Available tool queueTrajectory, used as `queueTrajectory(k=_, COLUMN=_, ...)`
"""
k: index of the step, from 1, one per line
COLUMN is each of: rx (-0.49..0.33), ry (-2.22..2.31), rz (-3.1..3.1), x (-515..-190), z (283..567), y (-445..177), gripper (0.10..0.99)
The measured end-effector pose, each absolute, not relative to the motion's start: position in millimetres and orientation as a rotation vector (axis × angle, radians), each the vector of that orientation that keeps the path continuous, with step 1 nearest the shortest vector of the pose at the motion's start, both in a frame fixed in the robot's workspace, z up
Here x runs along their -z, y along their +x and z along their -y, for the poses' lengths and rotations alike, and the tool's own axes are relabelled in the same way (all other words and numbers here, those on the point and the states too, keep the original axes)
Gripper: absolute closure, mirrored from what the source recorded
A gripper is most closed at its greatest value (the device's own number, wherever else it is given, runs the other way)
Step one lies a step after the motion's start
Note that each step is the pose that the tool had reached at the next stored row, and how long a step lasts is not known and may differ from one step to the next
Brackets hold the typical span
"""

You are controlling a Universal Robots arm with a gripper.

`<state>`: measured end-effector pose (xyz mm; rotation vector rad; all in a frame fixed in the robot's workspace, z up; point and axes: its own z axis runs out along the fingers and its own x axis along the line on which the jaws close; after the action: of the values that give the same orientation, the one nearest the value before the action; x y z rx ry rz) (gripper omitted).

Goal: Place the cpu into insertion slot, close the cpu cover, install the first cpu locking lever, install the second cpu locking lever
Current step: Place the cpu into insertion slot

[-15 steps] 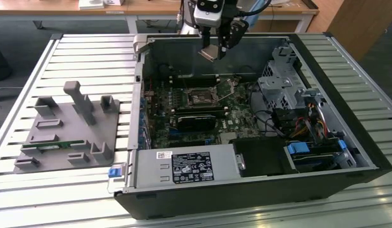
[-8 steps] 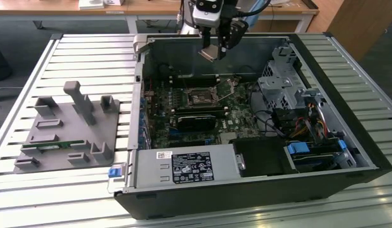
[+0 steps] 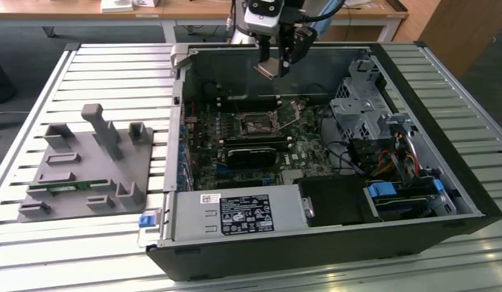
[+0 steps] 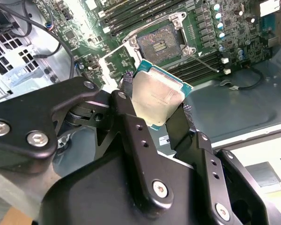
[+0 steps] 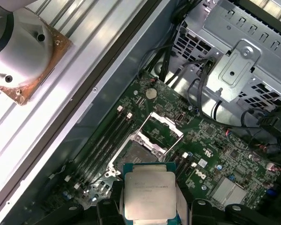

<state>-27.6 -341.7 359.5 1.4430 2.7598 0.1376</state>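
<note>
- Second wrist view is showing my jaws clamping the cpu [image 4: 158, 96] by two opposite edges, with the gripper [image 4: 154, 107] hanging above the open computer case [image 3: 316, 258].
- The insertion slot [image 4: 158, 44] is lying bare below, well apart from the chip, and the cpu cover [image 5: 168, 123] is standing raised.
- I am judging that a good seat means squaring the chip's edges to the socket rim and keeping it level — no pressing.
- Faint print is crossing the chip's face, and a label [image 3: 246, 214] is sitting on the power supply [image 3: 190, 222] — I am reading neither.
</note>
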Motion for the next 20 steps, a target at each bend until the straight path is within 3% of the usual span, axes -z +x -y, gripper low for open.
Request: queueTrajectory(k=20, rx=-0.134, ry=1.628, rz=-2.648, x=-358.5, z=341.7, y=-27.7, gripper=0.553)
